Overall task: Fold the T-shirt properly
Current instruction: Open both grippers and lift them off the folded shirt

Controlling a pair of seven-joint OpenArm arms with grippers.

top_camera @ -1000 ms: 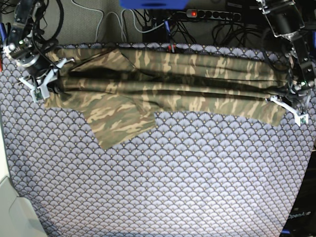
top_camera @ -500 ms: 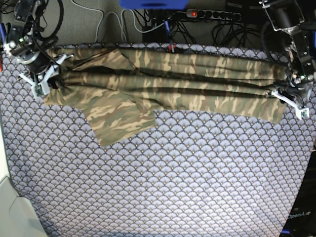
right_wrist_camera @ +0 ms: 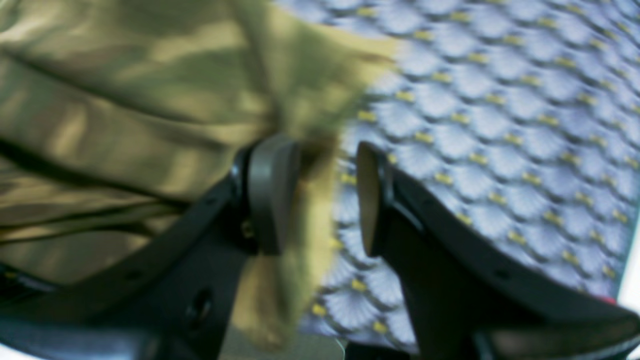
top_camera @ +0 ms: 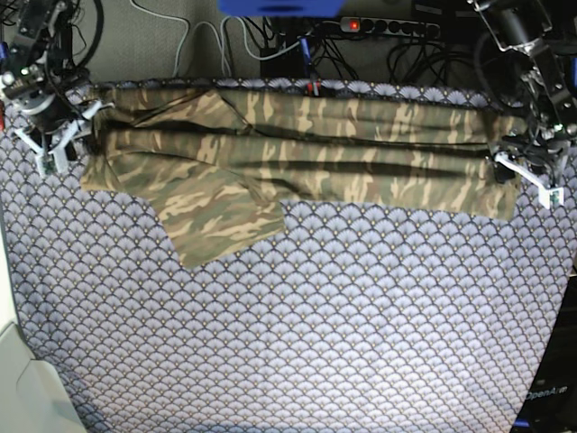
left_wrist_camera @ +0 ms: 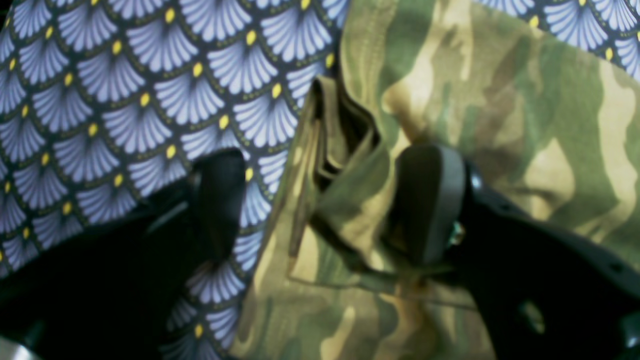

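Purple scale-patterned tablecloth (top_camera: 297, 325) carries the T-shirt (top_camera: 306, 158), folded lengthwise into a band along the far edge. Right gripper (top_camera: 50, 144), previously clamped, now stands parted at the sleeve end; left gripper (top_camera: 532, 180) likewise gapes wide, apparently released. Both arms hover low at opposite ends.

My base camera looks straight down from overhead; both wrist cameras peer close past my jaws, sharing the T-shirt (top_camera: 306, 158) edge and tablecloth (top_camera: 315, 334) with it
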